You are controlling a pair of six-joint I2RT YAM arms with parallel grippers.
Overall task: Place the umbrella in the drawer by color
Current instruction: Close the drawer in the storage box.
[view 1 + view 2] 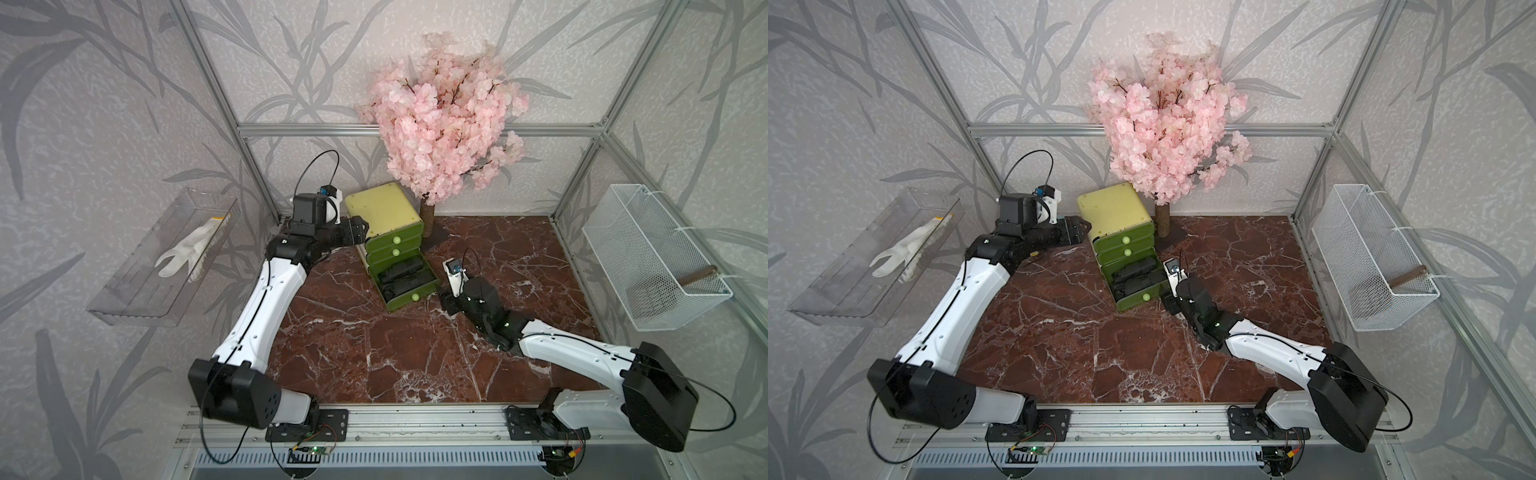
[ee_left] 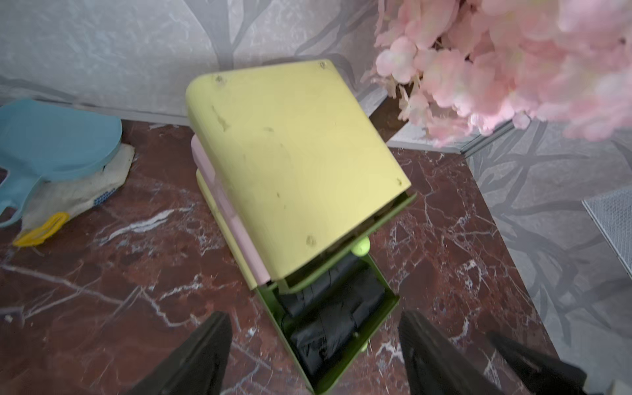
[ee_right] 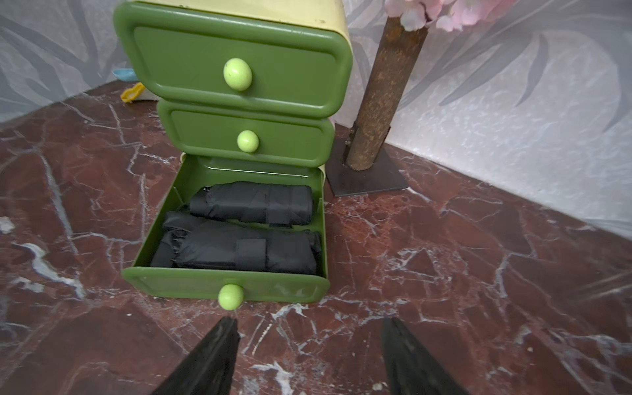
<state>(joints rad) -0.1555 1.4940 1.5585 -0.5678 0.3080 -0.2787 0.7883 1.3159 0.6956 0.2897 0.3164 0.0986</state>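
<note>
**Both my grippers empty, two black umbrellas in the open bottom drawer**

In a top view my green drawer cabinet (image 1: 384,208) stands at the centre of the frame, on the red marble table (image 1: 395,345), just below the pink blossom tree (image 1: 440,116). Its upper two drawers are closed. The bottom drawer (image 3: 273,287) is pulled out toward the lower part of the frame.

In my right wrist view, two folded black umbrellas lie side by side inside that drawer. One umbrella (image 3: 253,203) lies at the back, and the other umbrella (image 3: 246,251) lies against the front wall with its strap facing up.

My right gripper (image 3: 309,321) sits low at the bottom centre of that view, in front of the drawer. Its jaws are spread wide with nothing between them but marble. One finger (image 3: 219,352) ends just short of the pale green knob (image 3: 231,297).

My left gripper (image 1: 360,230) is left of centre in the top view, level with the cabinet's top and just beside its left edge. Its jaws are also wide and grip nothing.

At the left edge of the frame, a clear tray (image 1: 137,299) on the wall carries a white glove (image 1: 183,253). At the right edge hangs a white wire basket (image 1: 648,257).
</note>
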